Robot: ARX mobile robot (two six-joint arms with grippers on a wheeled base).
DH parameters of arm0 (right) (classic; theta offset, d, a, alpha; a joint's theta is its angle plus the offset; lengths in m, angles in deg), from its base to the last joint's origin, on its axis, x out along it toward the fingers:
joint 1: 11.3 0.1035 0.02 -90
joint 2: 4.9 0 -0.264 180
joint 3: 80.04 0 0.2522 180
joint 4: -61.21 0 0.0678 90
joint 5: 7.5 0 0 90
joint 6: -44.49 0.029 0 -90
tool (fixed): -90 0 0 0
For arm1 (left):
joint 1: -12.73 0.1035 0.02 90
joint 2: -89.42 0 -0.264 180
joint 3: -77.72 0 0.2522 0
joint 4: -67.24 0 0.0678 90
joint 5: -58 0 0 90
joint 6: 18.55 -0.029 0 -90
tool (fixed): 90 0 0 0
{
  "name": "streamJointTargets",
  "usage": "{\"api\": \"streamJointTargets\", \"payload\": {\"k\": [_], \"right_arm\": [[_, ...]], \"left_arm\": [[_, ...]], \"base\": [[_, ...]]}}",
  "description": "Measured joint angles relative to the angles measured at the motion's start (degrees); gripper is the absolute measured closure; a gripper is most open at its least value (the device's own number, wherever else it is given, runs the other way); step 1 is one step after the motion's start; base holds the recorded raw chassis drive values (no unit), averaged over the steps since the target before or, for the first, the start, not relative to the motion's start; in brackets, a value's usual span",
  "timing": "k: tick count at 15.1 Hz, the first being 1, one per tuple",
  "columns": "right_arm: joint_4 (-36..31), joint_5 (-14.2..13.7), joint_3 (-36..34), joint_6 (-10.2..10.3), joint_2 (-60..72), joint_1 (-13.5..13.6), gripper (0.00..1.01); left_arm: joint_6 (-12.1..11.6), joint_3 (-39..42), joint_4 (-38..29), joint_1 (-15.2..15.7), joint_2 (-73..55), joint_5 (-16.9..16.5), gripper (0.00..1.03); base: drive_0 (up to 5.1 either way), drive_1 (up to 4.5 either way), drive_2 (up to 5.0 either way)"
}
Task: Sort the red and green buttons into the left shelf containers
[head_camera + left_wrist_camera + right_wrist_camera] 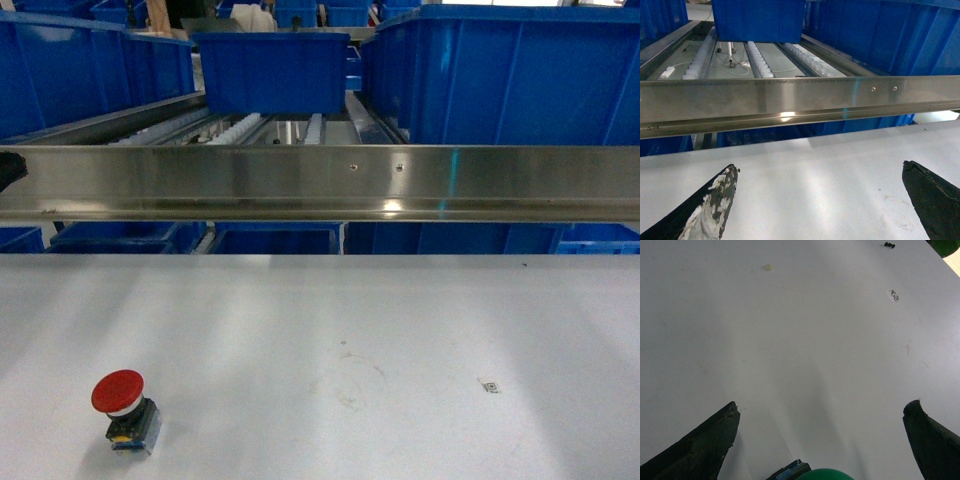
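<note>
Neither button is in a container yet, so the sorting looks barely begun. The red mushroom-cap button (124, 410) stands upright on the white table (400, 340), down at about seven o'clock in the head view, with nothing touching it. The green-capped button (824, 474) shows only as a sliver at six o'clock in the right wrist view, sitting between the spread fingers of the right gripper (822, 440), not pinched. The left gripper (822, 197) is also spread wide and empty, facing the steel rail (800, 97) at twelve o'clock, with a blue tub (758, 20) beyond. I judge the next move is for the right claw to settle lower and close on the green button.
</note>
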Motion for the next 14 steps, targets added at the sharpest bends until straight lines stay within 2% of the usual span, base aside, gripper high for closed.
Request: {"api": "streamJointTargets", "payload": {"k": [9, 10, 14], "right_arm": [[-0.1, -0.5, 0.1, -0.8, 0.2, 0.0, 0.03], [-2.4, -2.8, 1.2, -2.3, 4.8, 0.0, 0.11], [-2.5, -2.8, 1.2, -2.4, 4.8, 0.0, 0.26]], "left_arm": [[0.0, 0.0, 0.0, 0.0, 0.0, 0.0, 0.05], [0.0, 0.0, 0.0, 0.0, 0.0, 0.0, 0.05], [0.0, 0.0, 0.0, 0.0, 0.0, 0.0, 0.05]], "base": [[0.0, 0.00, 0.0], [0.0, 0.00, 0.0], [0.0, 0.00, 0.0]]}}
